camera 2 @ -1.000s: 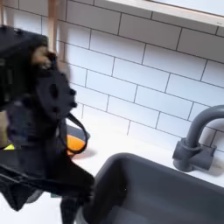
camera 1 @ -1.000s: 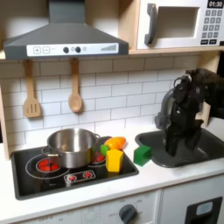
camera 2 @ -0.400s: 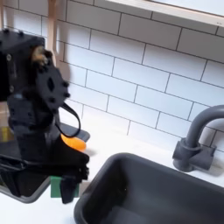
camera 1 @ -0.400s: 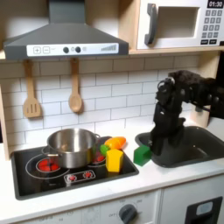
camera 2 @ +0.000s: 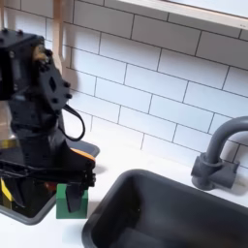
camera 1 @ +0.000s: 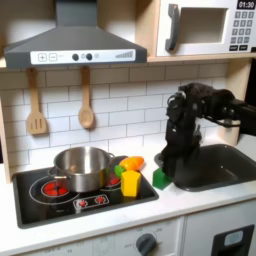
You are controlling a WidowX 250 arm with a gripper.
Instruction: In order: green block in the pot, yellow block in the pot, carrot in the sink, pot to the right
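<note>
The black robot gripper (camera 1: 165, 172) hangs nose-down close to the small bright green toy block (camera 1: 160, 179), which sits on the white counter between the stovetop and the dark grey rectangular sink basin (camera 1: 215, 168). In the second exterior view one finger is in front of the block (camera 2: 69, 201) and the other is off to the left over the hob, so the block does not lie between them. They have not clamped onto it yet; it looks like the gripper is still moving in. The block is squat, with no obvious long axis to line up on.

Off to the gripper's side, toward the first exterior view's left, stands the round shiny steel pot (camera 1: 82, 167) on the black hob; nothing shows above its rim, and its inside is only partly hidden from here. Between pot and gripper lie the small yellow rectangular block (camera 1: 130, 183) and, just behind it, the orange toy carrot (camera 1: 131, 163), both close together. The sink, on the gripper's other side, looks bare. I'd judge the first step is barely under way.
</note>
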